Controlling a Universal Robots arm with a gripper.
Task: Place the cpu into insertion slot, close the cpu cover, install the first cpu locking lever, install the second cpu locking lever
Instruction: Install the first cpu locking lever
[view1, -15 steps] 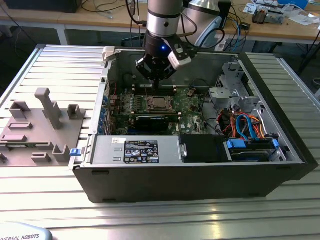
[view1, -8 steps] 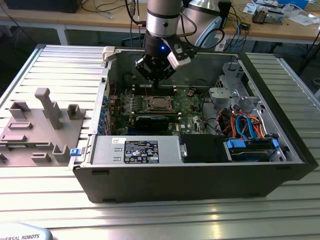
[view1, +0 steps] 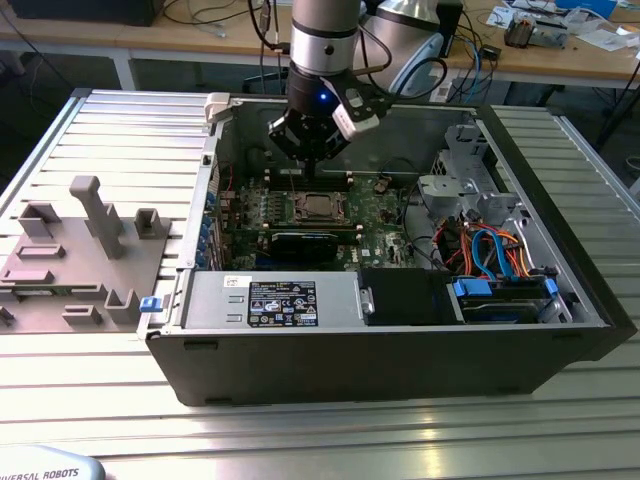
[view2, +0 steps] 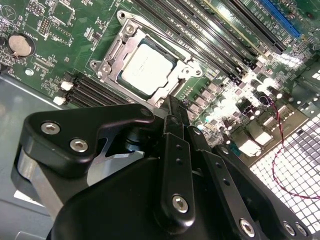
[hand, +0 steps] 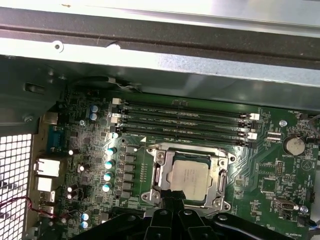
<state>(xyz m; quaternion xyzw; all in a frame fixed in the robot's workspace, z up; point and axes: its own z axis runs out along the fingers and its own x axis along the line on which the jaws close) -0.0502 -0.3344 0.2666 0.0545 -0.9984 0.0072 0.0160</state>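
Looking into an open computer case (view1: 400, 350) lying flat on a ribbed metal table (view1: 100, 400), with the arm reaching down over the green motherboard (hand: 265, 165). Can see the cpu (view2: 148, 68) already seated flat in the insertion slot (view1: 297, 208), dull silver top facing up. Got the cpu cover (view2: 107, 62) folded down around it too, framing the chip through its square cut-out in both wrist views. Can't honestly tell whether either locking lever is latched, so leaving that alone.

Now for the gripper (view2: 172, 104): hanging just off one edge of the socket, black fingers (view2: 175, 125) pressed together into a single narrow tip, pinching nothing as far as visible. Same story in the first wrist view, with that dark tip right at the rim of the cover, close to or just touching it. Hard to call contact for sure. From the exterior view, parked directly above the socket area, towards the back wall of the case.

Other bits worth noting: a row of long black memory slots (hand: 185, 117) beside the socket, a round coin cell (hand: 293, 145) off to one side, a power supply (view1: 280, 300) along the near wall of the case, and a grey plastic fixture (view1: 90, 215) out on the table at the exterior view's left, right beside the case.
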